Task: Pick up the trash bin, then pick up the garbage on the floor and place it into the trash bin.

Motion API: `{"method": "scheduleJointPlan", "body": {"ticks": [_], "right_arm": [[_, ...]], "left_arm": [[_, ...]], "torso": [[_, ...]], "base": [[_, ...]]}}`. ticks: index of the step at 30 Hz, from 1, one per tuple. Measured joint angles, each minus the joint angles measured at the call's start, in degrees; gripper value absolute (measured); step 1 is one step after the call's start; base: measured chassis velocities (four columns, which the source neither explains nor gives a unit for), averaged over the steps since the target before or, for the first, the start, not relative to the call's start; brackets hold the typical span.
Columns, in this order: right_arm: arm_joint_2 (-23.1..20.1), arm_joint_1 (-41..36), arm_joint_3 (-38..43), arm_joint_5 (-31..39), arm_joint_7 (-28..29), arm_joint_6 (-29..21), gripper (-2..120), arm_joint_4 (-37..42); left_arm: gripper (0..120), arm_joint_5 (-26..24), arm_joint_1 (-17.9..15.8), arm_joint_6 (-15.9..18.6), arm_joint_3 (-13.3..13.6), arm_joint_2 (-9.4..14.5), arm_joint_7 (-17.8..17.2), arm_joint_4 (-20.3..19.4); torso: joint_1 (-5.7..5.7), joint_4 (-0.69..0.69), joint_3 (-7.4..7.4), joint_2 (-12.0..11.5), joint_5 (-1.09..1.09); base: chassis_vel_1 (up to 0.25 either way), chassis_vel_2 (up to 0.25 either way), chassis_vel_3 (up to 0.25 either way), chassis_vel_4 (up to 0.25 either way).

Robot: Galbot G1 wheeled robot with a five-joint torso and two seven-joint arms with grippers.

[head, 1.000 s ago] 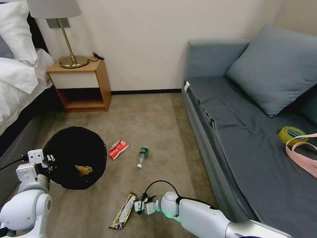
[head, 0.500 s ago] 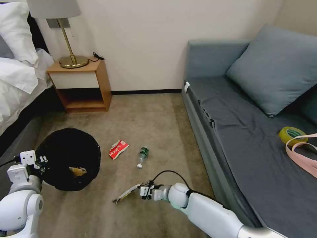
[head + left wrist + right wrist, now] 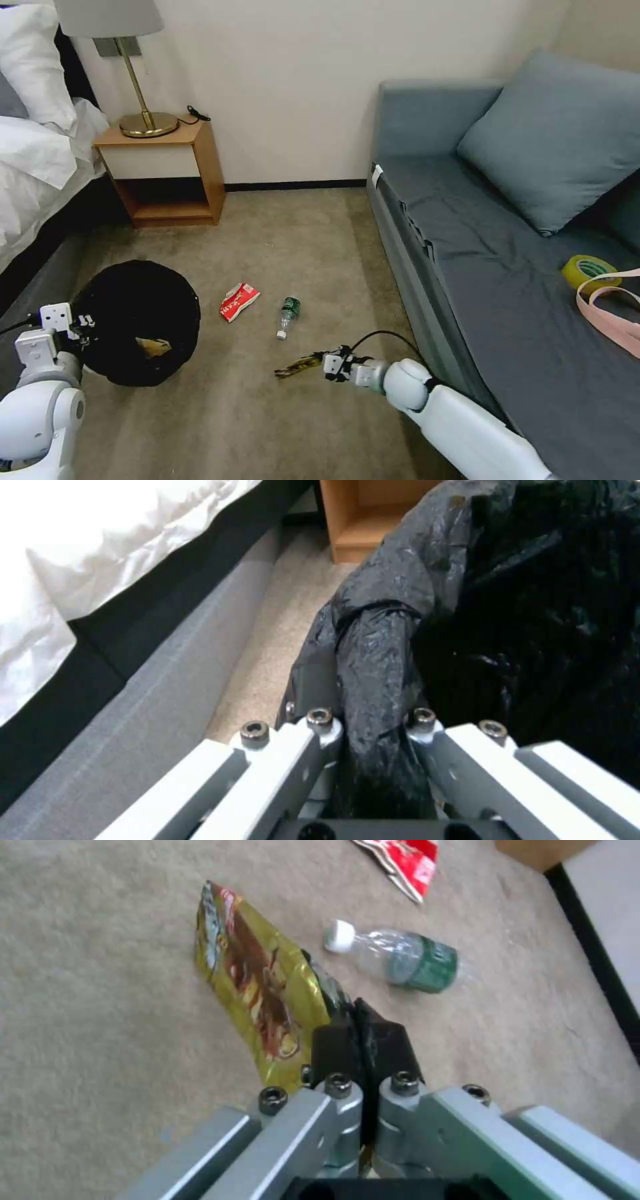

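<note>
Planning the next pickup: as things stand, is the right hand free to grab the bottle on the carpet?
Probably not yet. The right hand is shut on the snack wrapper, so it has no free grip. The bottle lies close by on open carpet, with nothing blocking it.

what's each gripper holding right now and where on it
Right gripper: shiny snack wrapper, pinched at one end. Left gripper: trash bin, by its bag-covered rim.
</note>
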Motion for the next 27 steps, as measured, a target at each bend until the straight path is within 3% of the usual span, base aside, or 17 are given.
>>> {"method": "scheduleJointPlan", "body": {"ticks": [8,27], "right_arm": [[-2.3,-0.9,2.5,0.6,-0.2,0.2,0,2.2],[-6.4,0.3,4.7,3.8,-1.4,-1.5,0,9.6]], "left_arm": [[3,1.5,0.1,-1.5,1.0,-0.6,1.1,1.9],[3,5.1,0.7,-2.1,4.2,-1.8,3.0,1.7]], "torso": [[0.0,0.0,0.0,0.0,0.0],[0.0,0.01,0.0,0.0,-0.01]], "base": [[0.0,0.0,0.0,0.0],[0.0,0.0,0.0,0.0]]}}
